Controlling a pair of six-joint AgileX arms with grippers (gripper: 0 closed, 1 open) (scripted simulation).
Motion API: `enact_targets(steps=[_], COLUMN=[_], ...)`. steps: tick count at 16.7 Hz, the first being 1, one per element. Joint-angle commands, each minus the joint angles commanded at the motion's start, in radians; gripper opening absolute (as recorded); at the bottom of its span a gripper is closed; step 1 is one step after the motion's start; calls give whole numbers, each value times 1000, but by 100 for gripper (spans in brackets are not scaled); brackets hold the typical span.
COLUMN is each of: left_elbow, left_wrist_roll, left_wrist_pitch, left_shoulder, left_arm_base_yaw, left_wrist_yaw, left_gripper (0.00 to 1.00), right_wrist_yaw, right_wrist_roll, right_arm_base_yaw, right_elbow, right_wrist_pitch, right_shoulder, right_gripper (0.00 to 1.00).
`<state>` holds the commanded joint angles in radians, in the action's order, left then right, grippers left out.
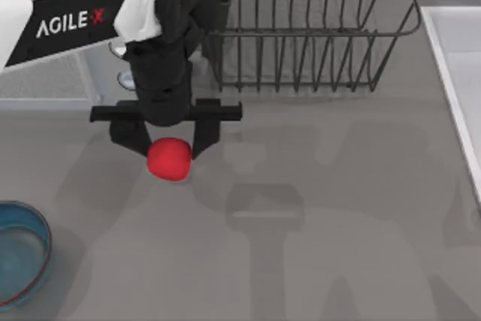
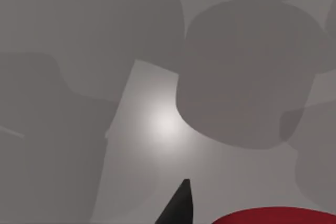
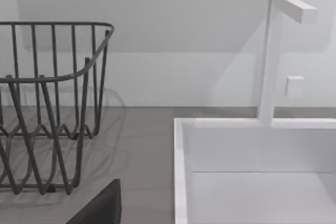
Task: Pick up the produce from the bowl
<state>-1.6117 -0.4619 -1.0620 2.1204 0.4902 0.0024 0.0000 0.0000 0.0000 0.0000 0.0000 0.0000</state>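
The produce (image 1: 168, 158), a small bright red ball-like fruit, hangs above the grey table between the black fingers of my left gripper (image 1: 167, 148), which is shut on it. It sits up and to the right of the blue bowl (image 1: 41, 225), which rests at the table's front left corner with nothing visible inside. In the left wrist view the red produce (image 2: 273, 216) shows at the frame edge beside one dark fingertip (image 2: 178, 205), with bare table far beneath. A dark finger (image 3: 100, 208) of my right gripper shows in the right wrist view.
A dark wire dish rack (image 1: 316, 28) stands at the back centre, just right of my left arm. A white sink (image 1: 455, 73) with a white faucet (image 3: 273, 61) runs along the right edge. Two round white knobs (image 1: 124, 78) sit behind the arm.
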Motion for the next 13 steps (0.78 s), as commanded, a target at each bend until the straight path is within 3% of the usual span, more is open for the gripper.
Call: enact_targets(steps=[13], left_elbow=[0], left_wrist_roll=[0], left_wrist_pitch=[0], left_shoulder=[0], left_arm_base_yaw=[0], left_wrist_yaw=[0], left_gripper=[98], right_wrist_yaw=[0], right_wrist_roll=[0], right_arm_base_yaw=[0], right_elbow=[0], right_wrist_pitch=[0], right_shoulder=[0], right_gripper=[100])
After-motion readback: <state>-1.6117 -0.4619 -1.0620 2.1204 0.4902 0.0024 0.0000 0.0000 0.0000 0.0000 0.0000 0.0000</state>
